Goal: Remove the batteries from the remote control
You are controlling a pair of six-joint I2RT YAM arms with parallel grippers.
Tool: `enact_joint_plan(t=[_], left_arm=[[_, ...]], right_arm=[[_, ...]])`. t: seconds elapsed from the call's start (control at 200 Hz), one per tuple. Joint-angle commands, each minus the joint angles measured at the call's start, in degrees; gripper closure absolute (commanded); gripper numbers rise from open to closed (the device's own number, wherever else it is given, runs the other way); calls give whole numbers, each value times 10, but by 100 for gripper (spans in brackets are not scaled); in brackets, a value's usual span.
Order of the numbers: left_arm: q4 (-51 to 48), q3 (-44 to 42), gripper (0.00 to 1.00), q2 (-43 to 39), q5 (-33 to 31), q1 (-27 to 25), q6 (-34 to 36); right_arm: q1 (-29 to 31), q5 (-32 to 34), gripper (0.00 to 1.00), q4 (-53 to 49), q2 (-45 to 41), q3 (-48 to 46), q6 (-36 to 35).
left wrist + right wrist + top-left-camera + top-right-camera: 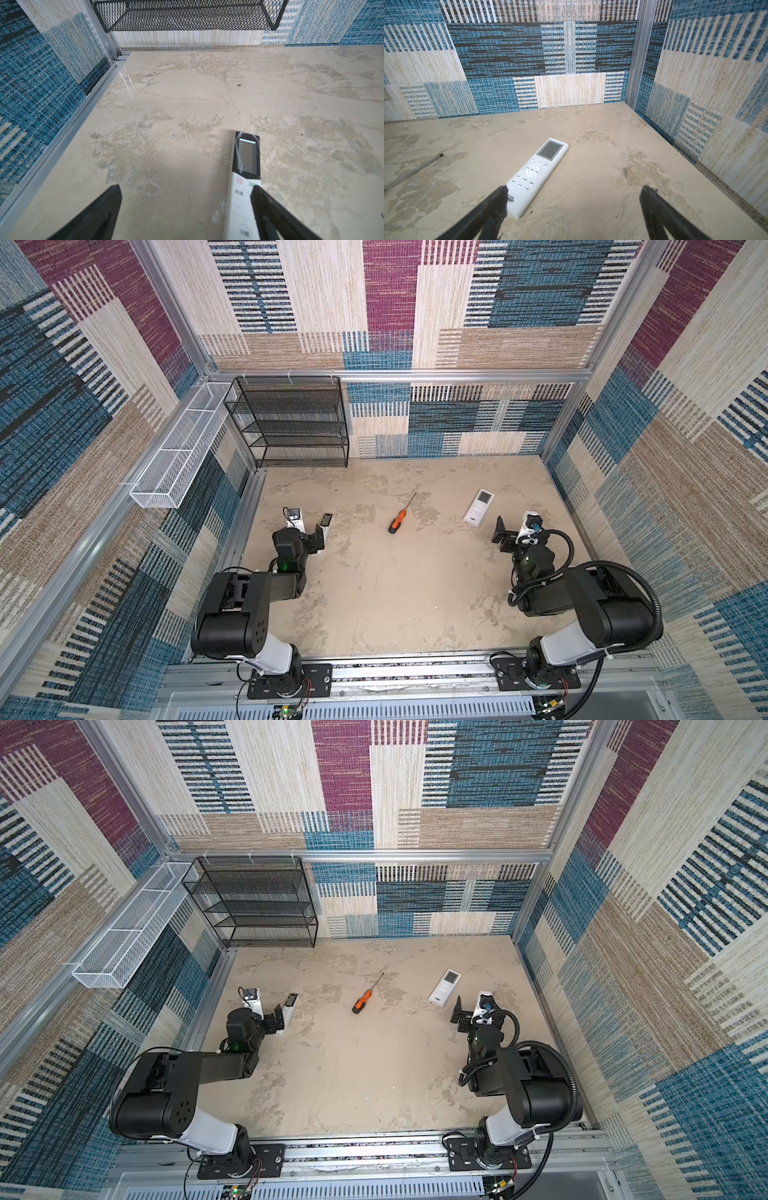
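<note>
Remote — white, grey screen, face-up.

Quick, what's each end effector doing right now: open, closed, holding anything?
Left end effector: open, holding nothing.
Right end effector: open, holding nothing.

We lose the dark-screened remote past the frame edge, the screwdriver handle cut off too, the white remote corner behind a blurred finger of the right gripper, both remotes' undersides hidden from us.
</note>
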Motion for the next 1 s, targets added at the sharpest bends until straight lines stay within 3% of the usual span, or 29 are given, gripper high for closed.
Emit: enact_joint_plan(t=[0.0,0.16,0.29,0.456,0.626,0.731,0.836,0.996], left_arm=[[4,2,1,-2,2,1,-2],[32,-23,1,-27,9,-5,8],[-9,-27,1,-86,-19,-7,1],[-154,18,5,-177,-21,-7,-12],[-253,69,11,-212,20,-9,-68],[-304,100,15,-205,52,-32,-94],[-338,121,15,-192,34,-62,-83],[-459,175,14,-167,6,-63,-90]], right_arm=[[0,-4,0,7,0,2,2],[1,-3,0,11,-3,1,1],[1,-17,0,-56,-40,22,-6],[1,6,0,-263,-96,110,16],[1,66,0,-478,-75,236,96],[1,44,0,-577,-42,310,136],[0,14,0,-649,-3,371,170],[6,-49,0,-733,54,444,206]])
